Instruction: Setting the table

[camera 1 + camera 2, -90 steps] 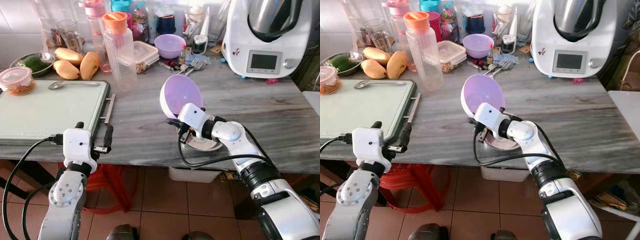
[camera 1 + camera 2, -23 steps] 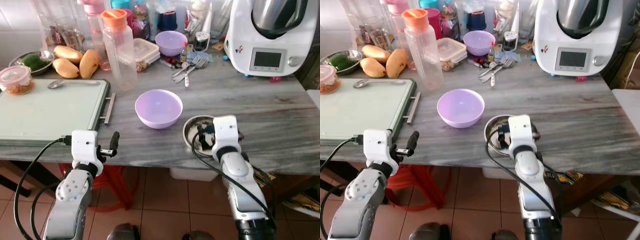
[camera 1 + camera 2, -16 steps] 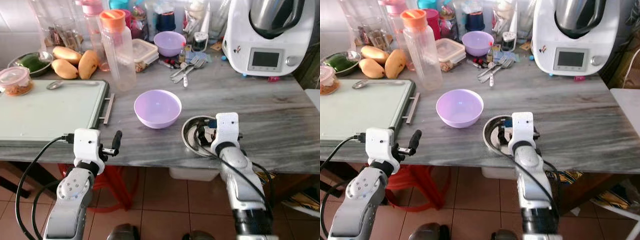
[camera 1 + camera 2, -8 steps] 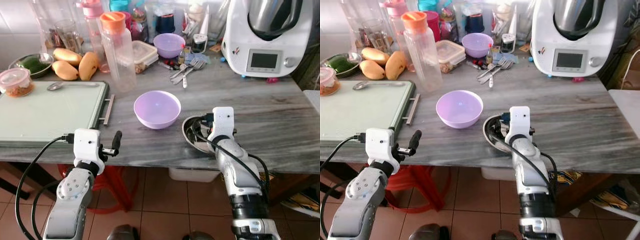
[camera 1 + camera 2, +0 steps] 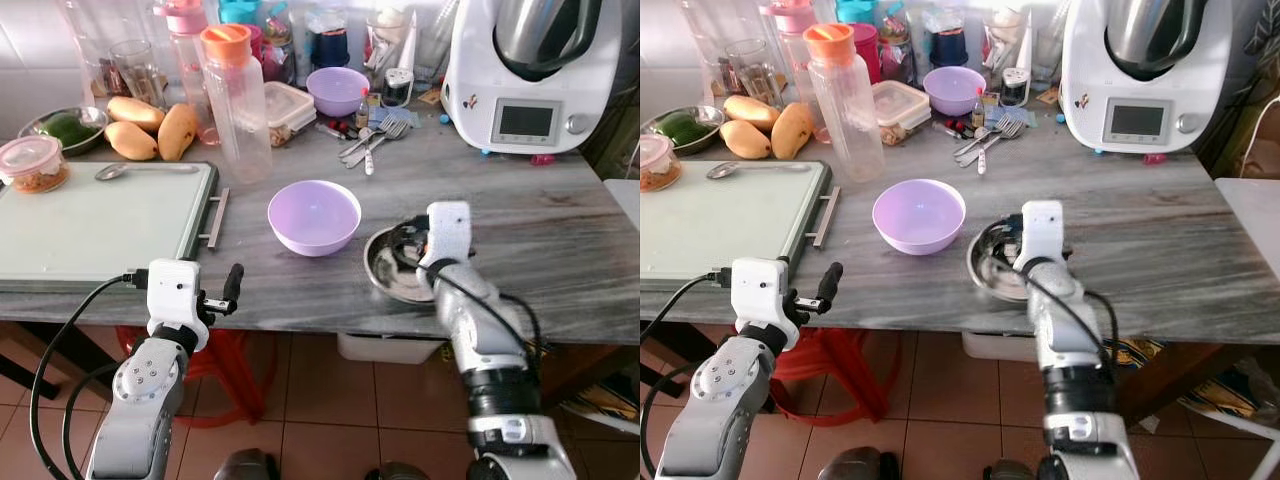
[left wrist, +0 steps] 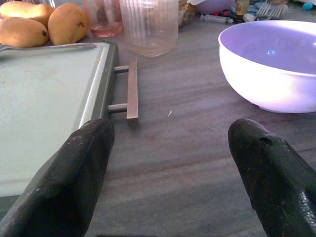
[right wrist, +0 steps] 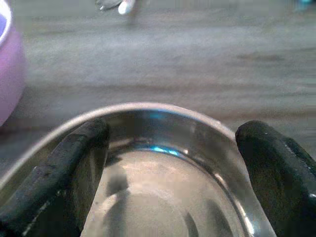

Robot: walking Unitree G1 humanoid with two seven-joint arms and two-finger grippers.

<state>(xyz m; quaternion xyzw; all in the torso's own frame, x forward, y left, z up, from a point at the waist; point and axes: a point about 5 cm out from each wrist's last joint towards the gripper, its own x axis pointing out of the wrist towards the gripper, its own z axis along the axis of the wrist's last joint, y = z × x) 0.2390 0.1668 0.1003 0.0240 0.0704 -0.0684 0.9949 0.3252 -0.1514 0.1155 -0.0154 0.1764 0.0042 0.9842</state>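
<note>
Head views: our right gripper [image 5: 412, 243] has shifted onto the steel bowl [image 5: 392, 272], at 3 o'clock of the purple bowl [image 5: 314, 216]. Left wrist: left gripper [image 6: 173, 177] wide, empty. Right wrist: fingers [image 7: 74, 168] wide over the steel bowl's rim; pickup likely next.

Left silver arm bent up from below, white wrist block level with the counter's front edge. Left gripper [image 6: 173, 173] faces forward over the grey marble counter [image 5: 560, 240], black fingers [image 6: 69, 182] spread wide, nothing between them. Right silver arm rises from below, forearm angled up and forward, cable looped along it. Right gripper [image 7: 173, 168] points down and forward at the round steel bowl [image 5: 392, 272], fingers [image 7: 69, 173] wide apart, over the bowl's inside toward its far rim, not clamped.
</note>
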